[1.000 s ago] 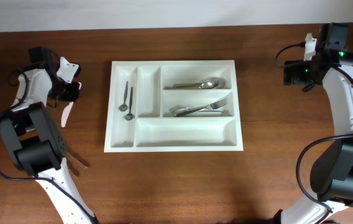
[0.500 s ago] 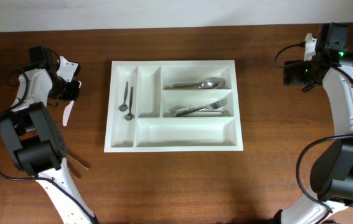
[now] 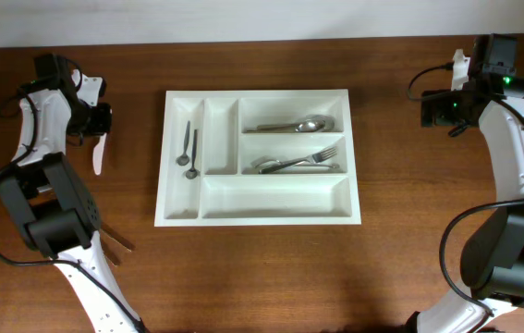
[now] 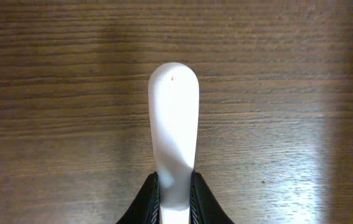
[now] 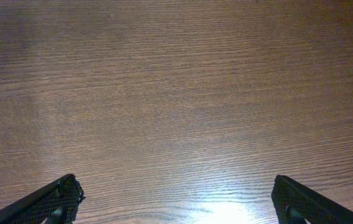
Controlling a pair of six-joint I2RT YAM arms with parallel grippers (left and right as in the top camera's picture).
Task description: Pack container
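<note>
Dark wood-grain table [image 3: 262,277], pale wall strip [image 3: 243,18] behind; clamping white utensil handle [image 4: 174,112] in left gripper [image 4: 175,180], right gripper [image 5: 175,182] splayed wide.

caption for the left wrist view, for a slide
Left claw shut on a white utensil over the wooden table.

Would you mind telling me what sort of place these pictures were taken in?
Probably a robot test bench rather than a real kitchen: a wooden table, a white cutlery tray holding spoons and forks, and the left arm and right arm standing at the table's ends.
</note>
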